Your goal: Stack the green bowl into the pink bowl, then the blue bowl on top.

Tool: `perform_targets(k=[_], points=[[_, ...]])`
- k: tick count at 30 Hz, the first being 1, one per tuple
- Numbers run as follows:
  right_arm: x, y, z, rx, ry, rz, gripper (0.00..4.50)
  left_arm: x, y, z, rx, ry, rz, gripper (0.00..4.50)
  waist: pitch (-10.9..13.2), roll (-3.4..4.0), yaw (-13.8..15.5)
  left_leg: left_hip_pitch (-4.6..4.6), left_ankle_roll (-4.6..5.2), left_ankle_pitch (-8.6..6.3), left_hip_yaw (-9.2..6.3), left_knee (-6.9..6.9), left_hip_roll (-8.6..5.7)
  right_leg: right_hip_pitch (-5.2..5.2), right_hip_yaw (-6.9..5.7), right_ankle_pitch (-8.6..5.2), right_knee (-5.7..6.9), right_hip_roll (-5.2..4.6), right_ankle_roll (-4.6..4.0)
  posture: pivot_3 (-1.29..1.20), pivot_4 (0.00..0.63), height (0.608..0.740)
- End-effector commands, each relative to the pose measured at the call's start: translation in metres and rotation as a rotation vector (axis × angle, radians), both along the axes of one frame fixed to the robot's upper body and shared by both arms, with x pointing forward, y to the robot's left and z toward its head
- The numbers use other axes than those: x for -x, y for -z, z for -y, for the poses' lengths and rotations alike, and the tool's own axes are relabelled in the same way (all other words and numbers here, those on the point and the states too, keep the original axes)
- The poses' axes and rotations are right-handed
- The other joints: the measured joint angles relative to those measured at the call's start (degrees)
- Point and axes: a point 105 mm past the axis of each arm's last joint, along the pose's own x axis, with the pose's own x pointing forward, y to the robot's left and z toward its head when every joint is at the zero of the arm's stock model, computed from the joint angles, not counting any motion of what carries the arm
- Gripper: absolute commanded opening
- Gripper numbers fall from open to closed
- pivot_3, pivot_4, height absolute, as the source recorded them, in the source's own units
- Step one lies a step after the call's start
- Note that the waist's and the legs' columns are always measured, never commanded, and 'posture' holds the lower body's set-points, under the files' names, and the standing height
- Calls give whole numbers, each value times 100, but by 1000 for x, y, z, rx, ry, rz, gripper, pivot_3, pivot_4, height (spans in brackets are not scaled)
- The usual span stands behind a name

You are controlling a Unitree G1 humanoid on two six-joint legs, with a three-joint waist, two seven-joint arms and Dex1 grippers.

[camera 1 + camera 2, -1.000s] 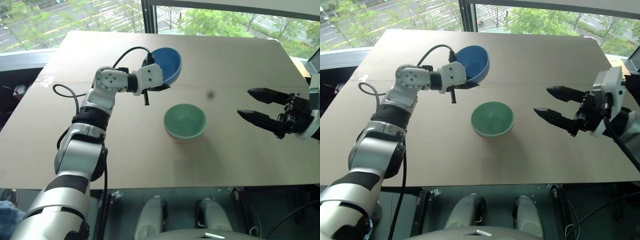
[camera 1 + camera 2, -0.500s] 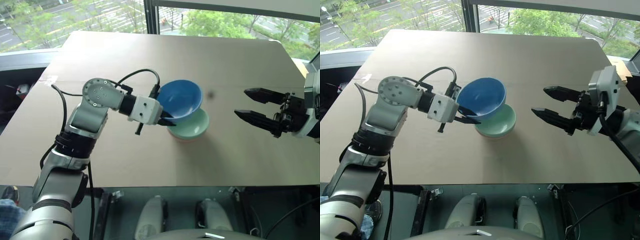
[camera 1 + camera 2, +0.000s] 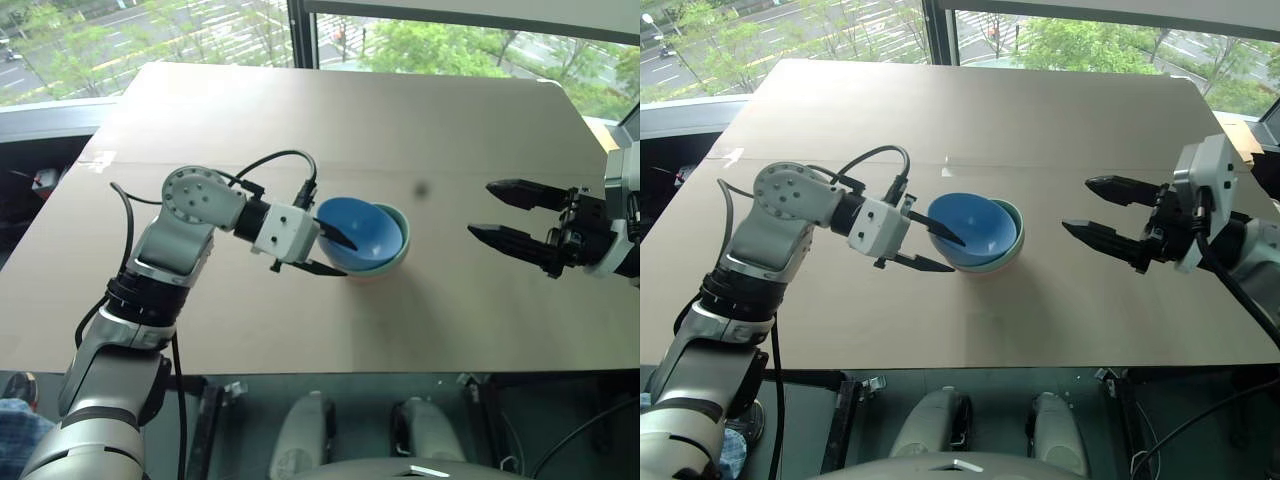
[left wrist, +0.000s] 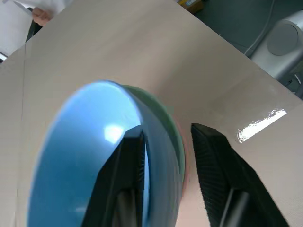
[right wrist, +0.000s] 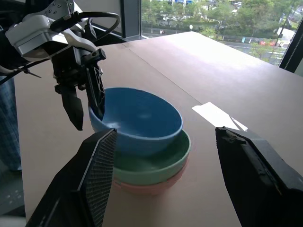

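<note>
On the left, the left gripper [image 3: 328,252] has its two black fingers parted astride the near rim of the blue bowl [image 3: 366,232], one inside and one outside, with a visible gap to the wall, so it seems to have let go rather than to be pinching. That blue bowl sits in the green bowl [image 5: 156,165], a little tilted and off-centre, and the green one rests in the pink bowl [image 5: 142,188], of which only a thin salmon edge peeps out below; the stack stands near the middle of the tan table [image 3: 250,130]. To my eye the final stacking step is at its release, and the next move should be to draw the fingers clear without dragging the rim. Over on the right, the right gripper [image 3: 518,212] hovers well apart from the stack, fingers spread wide and empty. I can read no label or writing anywhere.
</note>
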Motion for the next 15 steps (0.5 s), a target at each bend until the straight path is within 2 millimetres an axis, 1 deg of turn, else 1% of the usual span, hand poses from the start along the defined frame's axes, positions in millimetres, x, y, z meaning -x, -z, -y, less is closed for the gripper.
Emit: perform_targets(k=[1, 5, 8, 10, 15], points=[[4, -7, -2, 8, -13, 41, 3513, -5, -17, 2, 90, -45, 36, 2727, 0, 0, 0, 0, 0, 0, -1, 0, 0, 0, 0, 0, 0, 0, 0, 0, 150, 740], [4, -6, -1, 10, -14, 35, 3513, -12, -31, 1, 240, -163, -58, 2727, 0, 0, -6, 0, 0, 0, -1, 0, 2, 0, 0, 0, 1, 0, 0, 0, 150, 740], [3, -1, 0, 10, -3, 25, 3513, -24, -36, -14, 369, -336, -110, 2727, -1, 0, -15, 1, 0, 0, -2, 0, 5, 0, 1, 0, 3, 0, 1, 0, 150, 740], [3, 3, 1, 12, 4, 20, 3513, -27, -36, -25, 442, -441, -169, 2727, 0, 0, -19, 1, 0, 0, -2, -2, 6, 0, 1, 1, 4, -1, 1, 0, 150, 740], [5, 10, 2, 0, 20, -1, 3513, -21, -21, -48, 528, -650, -247, 2727, -1, 0, -10, 0, 0, 0, -3, -3, 8, 0, 1, 1, 4, -3, 2, 0, 150, 740]])
